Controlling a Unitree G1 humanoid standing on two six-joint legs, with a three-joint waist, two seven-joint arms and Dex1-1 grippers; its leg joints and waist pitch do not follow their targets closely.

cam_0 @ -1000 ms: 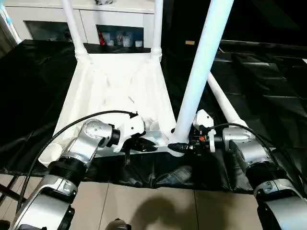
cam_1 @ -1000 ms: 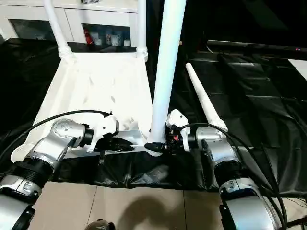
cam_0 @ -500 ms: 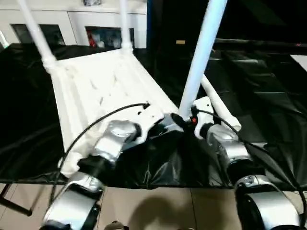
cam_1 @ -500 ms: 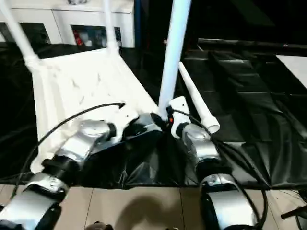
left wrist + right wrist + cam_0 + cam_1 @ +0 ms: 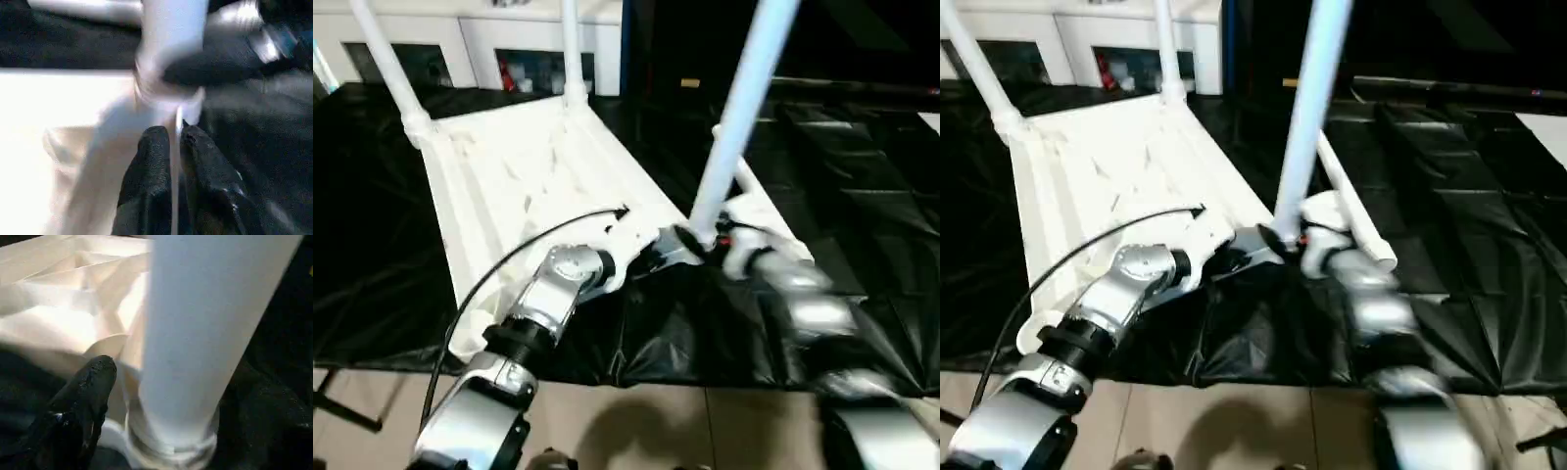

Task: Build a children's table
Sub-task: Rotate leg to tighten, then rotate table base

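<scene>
The children's table top (image 5: 509, 166) lies upside down on black sheeting. Two white legs (image 5: 386, 59) (image 5: 570, 49) stand in its far corners. A third leg (image 5: 739, 108) stands upright in the near right corner socket (image 5: 166, 93). A fourth leg (image 5: 766, 211) lies loose on the sheet just right of that corner. My left gripper (image 5: 175, 131) is shut on the thin near rim beside the socket. At the standing leg's base my right gripper (image 5: 710, 238) is open, and one finger (image 5: 88, 396) stands a little off the leg.
A white cabinet with glass doors (image 5: 509, 39) runs along the back. The black sheeting (image 5: 862, 176) spreads out to the right and to the near edge, then tiled floor (image 5: 656, 421). A black cable (image 5: 509, 269) arcs over my left forearm.
The table top has turned, its far end swinging left. My right gripper's fingers have spread away from the standing leg's base and that arm is blurred in motion. The leg stays upright, and the left gripper stays on the rim.
</scene>
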